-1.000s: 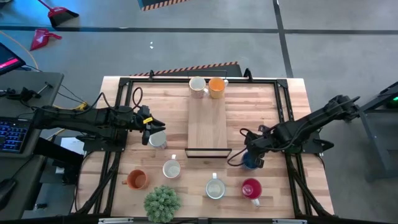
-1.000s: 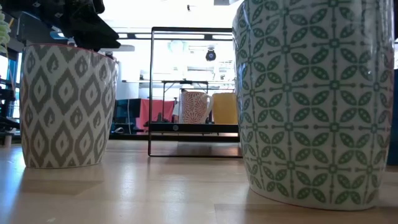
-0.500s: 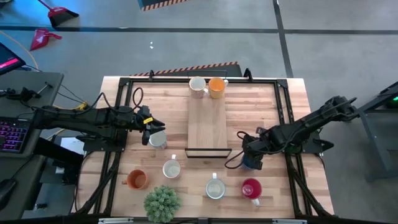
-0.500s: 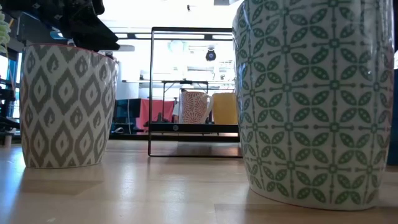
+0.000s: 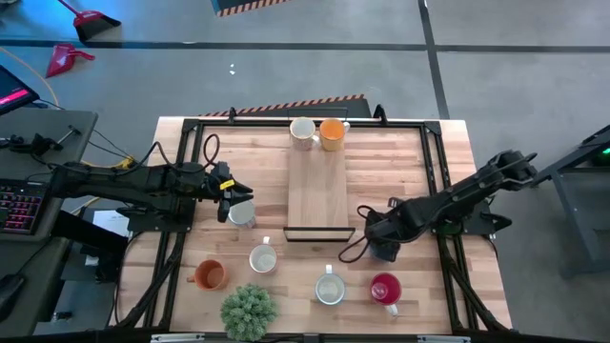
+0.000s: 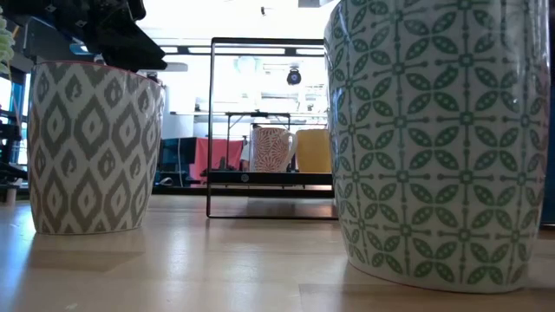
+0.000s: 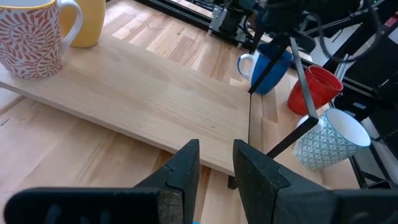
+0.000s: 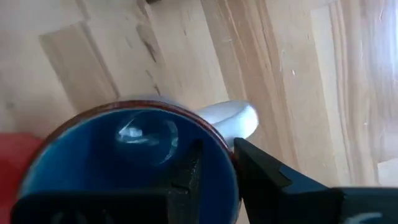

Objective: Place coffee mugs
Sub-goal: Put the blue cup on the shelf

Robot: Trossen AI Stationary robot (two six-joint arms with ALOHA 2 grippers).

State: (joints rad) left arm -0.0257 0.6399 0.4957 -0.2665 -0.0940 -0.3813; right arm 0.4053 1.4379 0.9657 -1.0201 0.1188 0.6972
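The glossy blue ceramic mug stands upright, mouth up, its pale handle sticking sideways beyond the right tool, whose fingers straddle the rim beside that handle. The right arm stretches low across the wooden bench. The left tool, on an outstretched arm, hangs empty above a pale mug.

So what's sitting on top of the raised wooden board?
Two mugs at the board's far end: a patterned white mug and an orange mug, side by side. The rest of it is bare.
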